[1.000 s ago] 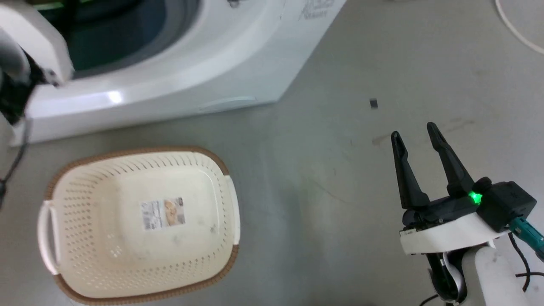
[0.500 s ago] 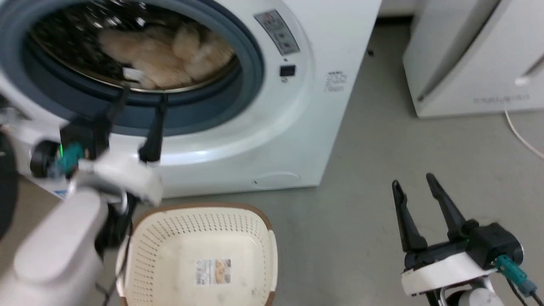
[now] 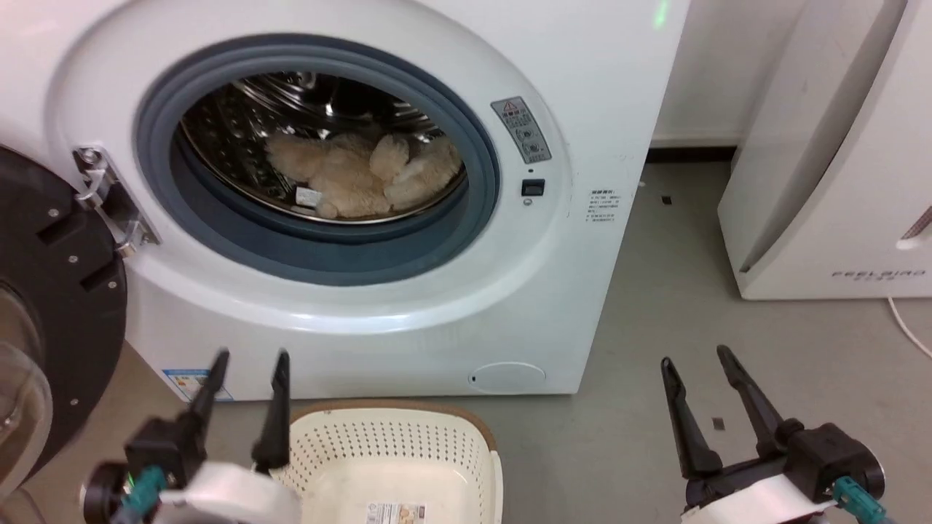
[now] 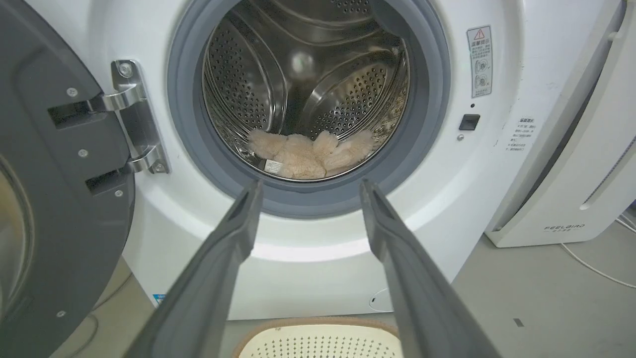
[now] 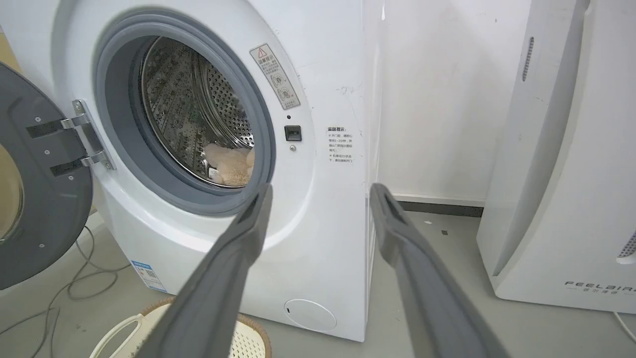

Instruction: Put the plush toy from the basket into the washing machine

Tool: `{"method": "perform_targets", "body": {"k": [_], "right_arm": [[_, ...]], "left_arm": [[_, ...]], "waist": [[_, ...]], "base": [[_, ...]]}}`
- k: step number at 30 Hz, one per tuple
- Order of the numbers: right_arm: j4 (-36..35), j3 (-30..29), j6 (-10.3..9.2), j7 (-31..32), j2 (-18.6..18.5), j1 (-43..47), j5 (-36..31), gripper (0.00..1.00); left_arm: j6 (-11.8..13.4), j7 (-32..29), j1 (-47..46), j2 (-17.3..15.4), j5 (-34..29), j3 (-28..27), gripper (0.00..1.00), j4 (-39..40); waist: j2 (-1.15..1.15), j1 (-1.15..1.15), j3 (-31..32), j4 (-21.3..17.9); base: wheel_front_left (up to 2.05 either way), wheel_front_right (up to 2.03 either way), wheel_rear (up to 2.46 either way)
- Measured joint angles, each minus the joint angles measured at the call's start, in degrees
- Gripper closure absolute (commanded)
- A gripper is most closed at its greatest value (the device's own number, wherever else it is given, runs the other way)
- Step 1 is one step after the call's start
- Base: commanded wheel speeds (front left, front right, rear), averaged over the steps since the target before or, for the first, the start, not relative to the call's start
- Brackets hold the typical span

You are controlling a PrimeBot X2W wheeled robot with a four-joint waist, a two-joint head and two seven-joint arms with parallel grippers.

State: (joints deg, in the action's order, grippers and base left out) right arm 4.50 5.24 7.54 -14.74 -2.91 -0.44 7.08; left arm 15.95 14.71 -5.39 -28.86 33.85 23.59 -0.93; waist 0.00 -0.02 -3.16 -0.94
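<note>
Grey floor (image 3: 670, 306) fronts the washing machine (image 3: 408, 320). At lower left, the left gripper (image 3: 251, 354) is spread wide and empty. It is the nearer one to the plush toy (image 3: 364, 178), which lies crosswise in the drum above it. The basket (image 3: 408, 440) sits below. At lower right, the right gripper (image 3: 694, 356) is likewise parted and empty.

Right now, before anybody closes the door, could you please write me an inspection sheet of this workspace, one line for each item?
Surface: grey floor, with faint marks.
Job's things: plush toy lies inside the washing machine; door swung open to the left; basket stands on the floor before the machine, no toy in its visible part.
Clutter: small dark bits on the floor.
Grippers: left gripper and right gripper both open, holding nothing, outside the machine.
Cables: white cable on the floor at the right; thin cables on the floor below the door.
Surroundings: white appliance beside the machine; wall behind.
</note>
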Motion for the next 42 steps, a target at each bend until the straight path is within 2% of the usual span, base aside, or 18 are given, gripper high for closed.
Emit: {"method": "perform_targets", "body": {"k": [6,12,25,26,42], "right_arm": [[-0.21,0.46,0.0,0.0,0.0,1.79,0.04,0.0],[-0.77,0.07,0.0,0.0,0.0,3.4,0.13,0.0],[-0.88,0.14,0.0,0.0,0.0,3.63,0.54,0.0],[-0.87,0.15,0.0,0.01,0.0,3.62,0.54,1.0],[-0.92,-0.27,0.0,1.38,0.0,3.57,0.24,1.0]], "left_arm": [[-1.1,-0.01,6.85,4.78,-4.12,-2.14,0.0,-0.15],[-2.56,-0.01,10.31,7.98,-8.38,-3.9,0.0,-0.45],[-6.08,-0.01,11.62,12.38,-13.52,-7.84,0.0,-1.1],[-6.04,-0.05,11.6,12.5,-13.61,-7.91,1.0,-1.12],[-6.72,-1.43,11.51,13.62,-15.12,-9.15,1.0,-1.07]], "waist": [[0.0,0.0,2.12,0.21],[0.0,0.0,2.88,0.24],[0.0,0.01,2.86,0.36],[0.0,0.01,2.85,0.37],[0.0,0.02,2.88,0.43]], "base": [[0.0,0.0,0.0],[0.0,0.0,0.0],[0.0,0.0,0.0],[0.0,0.0,0.0],[0.0,0.0,0.0]]}}
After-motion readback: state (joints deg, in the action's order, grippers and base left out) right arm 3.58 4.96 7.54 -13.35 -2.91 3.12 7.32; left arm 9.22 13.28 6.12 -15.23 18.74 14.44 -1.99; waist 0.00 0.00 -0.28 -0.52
